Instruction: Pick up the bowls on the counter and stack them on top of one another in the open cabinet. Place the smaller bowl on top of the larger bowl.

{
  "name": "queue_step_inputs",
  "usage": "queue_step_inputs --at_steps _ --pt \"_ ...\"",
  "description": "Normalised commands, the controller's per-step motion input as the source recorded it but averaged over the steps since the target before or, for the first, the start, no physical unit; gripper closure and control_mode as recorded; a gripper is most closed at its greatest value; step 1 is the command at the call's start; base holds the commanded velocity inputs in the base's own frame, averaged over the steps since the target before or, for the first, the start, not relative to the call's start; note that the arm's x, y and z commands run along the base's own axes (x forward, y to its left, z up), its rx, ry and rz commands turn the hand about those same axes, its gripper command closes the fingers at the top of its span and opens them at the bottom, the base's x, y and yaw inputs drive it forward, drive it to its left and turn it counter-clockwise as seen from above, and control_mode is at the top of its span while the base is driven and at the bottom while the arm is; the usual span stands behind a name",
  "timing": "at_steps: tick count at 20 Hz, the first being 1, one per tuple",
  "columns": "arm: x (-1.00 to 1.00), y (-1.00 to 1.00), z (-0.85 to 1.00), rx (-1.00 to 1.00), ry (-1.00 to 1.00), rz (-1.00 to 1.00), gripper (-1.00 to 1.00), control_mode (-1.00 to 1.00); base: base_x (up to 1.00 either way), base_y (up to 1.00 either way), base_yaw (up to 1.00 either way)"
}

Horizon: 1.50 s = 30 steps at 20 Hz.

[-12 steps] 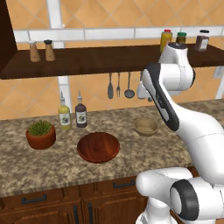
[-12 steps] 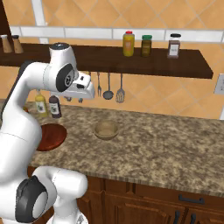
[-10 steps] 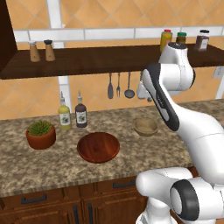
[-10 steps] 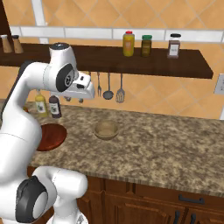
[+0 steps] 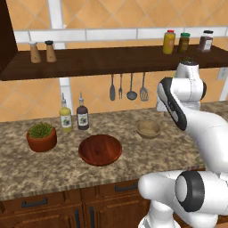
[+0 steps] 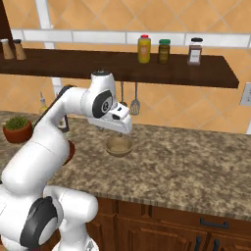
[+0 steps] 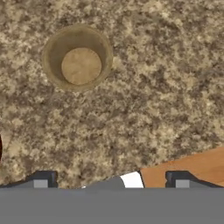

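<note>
The table (image 5: 133,171) under me is speckled brown-and-beige granite with a thick stone front edge, backed by orange tile. Above it runs the open cabinet (image 5: 111,60) — a long dark shelf board carrying two shakers (image 5: 41,51) at one end and three jars (image 6: 166,50) at the other. Utensils (image 5: 127,87) hang on the wall beneath it.

My end effector (image 7: 111,181) hangs over the table with its fingers wide apart, holding nothing. The smaller bowl (image 7: 78,57) sits upright on bare stone ahead of it, tan, with open granite all around. The larger bowl (image 5: 100,149) lies flat to its left, well apart, near the front edge. Further left stand a potted plant (image 5: 41,136) and two bottles (image 5: 74,117) by the wall. To the right of the smaller bowl the table runs on bare.
</note>
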Motion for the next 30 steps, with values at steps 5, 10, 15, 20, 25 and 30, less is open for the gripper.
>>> queue_step_inputs --at_steps 5,10,15,20,25,30 --pt "0.33 -0.54 -0.82 0.03 0.09 -0.12 -1.0 -1.0 0.0 0.0 0.0" --pt "0.33 0.06 -0.63 0.05 0.03 0.0 -1.0 -1.0 0.0 0.0 0.0" --pt "0.51 0.19 -0.52 0.04 0.01 0.0 -1.0 -1.0 0.0 0.0 0.0" --pt "0.64 0.03 -0.39 0.0 0.0 -0.01 -1.0 -1.0 0.0 0.0 0.0" --pt "0.49 0.0 -0.36 0.0 -0.01 -0.03 -1.0 -1.0 0.0 0.0 0.0" --pt "0.25 0.0 -0.51 0.0 -0.02 -0.01 -1.0 -1.0 0.0 0.0 0.0"
